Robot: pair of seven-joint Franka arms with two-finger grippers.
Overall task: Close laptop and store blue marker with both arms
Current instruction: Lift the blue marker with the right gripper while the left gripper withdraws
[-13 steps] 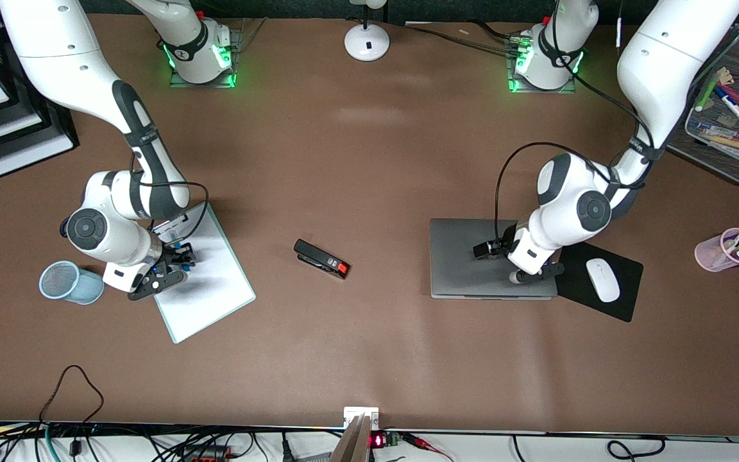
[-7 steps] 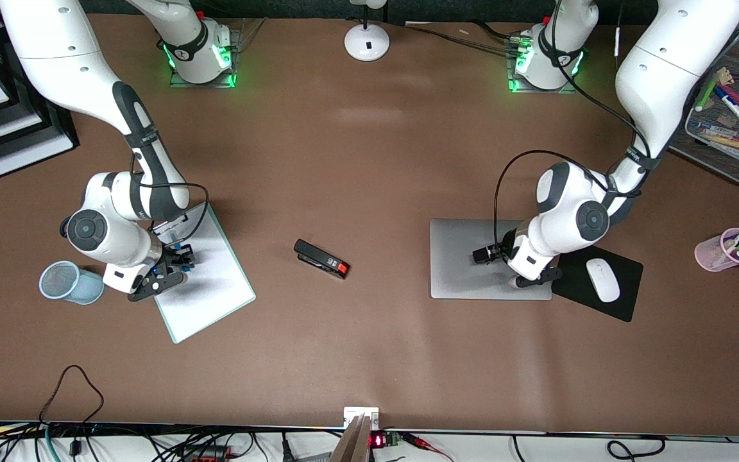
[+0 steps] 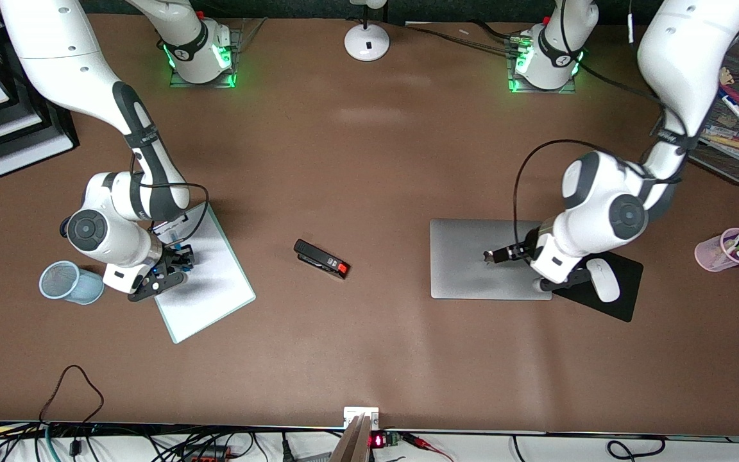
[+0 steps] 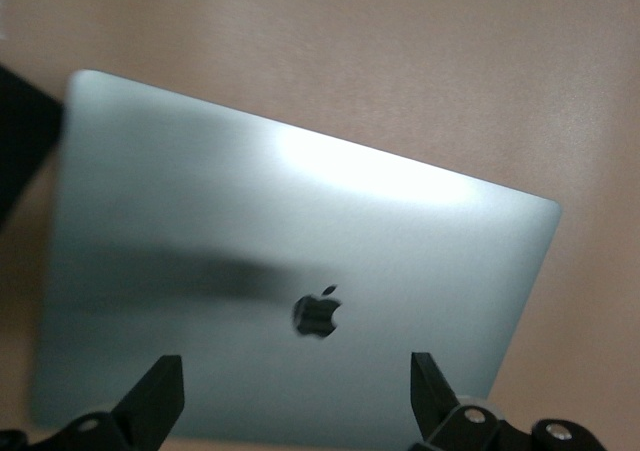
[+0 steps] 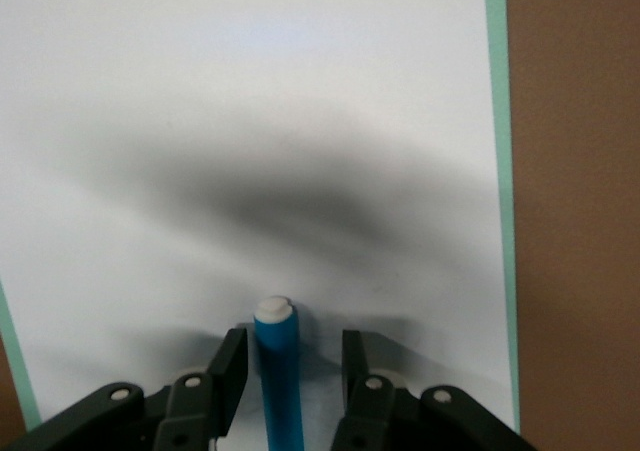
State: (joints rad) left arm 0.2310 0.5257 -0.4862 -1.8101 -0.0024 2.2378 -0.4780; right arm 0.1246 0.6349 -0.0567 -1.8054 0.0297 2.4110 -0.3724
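The silver-grey laptop (image 3: 466, 263) lies shut and flat on the table, its dark apple logo facing up in the left wrist view (image 4: 318, 314). My left gripper (image 3: 492, 255) hangs open and empty well above the lid (image 4: 292, 373). The blue marker (image 5: 278, 371) lies on a white board (image 3: 215, 289), its whitish end pointing away from the wrist. My right gripper (image 3: 176, 260) is down on the board with its open fingers on either side of the marker (image 5: 293, 346); one finger is close against it and the other stands apart. In the front view the marker is mostly hidden under the gripper.
A black mouse pad (image 3: 623, 305) with a white mouse (image 3: 602, 280) lies beside the laptop. A pink cup of pens (image 3: 725, 251) and a mesh tray (image 3: 722, 151) stand at the left arm's end. A stapler (image 3: 321, 258) lies mid-table. A blue mesh cup (image 3: 68, 282) lies beside the right gripper.
The laptop lid has gone fully flat. My left gripper has drawn back across the lid toward the mouse pad. The right arm has not moved.
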